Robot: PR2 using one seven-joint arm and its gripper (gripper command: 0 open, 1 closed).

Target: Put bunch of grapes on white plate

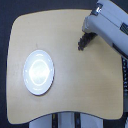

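White plate point(39, 71) is lying on the tan table point(75, 85) toward the exterior view's left, nearest the left edge; nothing is resting on it; bunch of grapes point(83, 42) is sitting farther back toward the exterior view's right, well apart from the plate; gripper point(85, 36) is reaching down onto the bunch; finger state cannot be determined, blurred.
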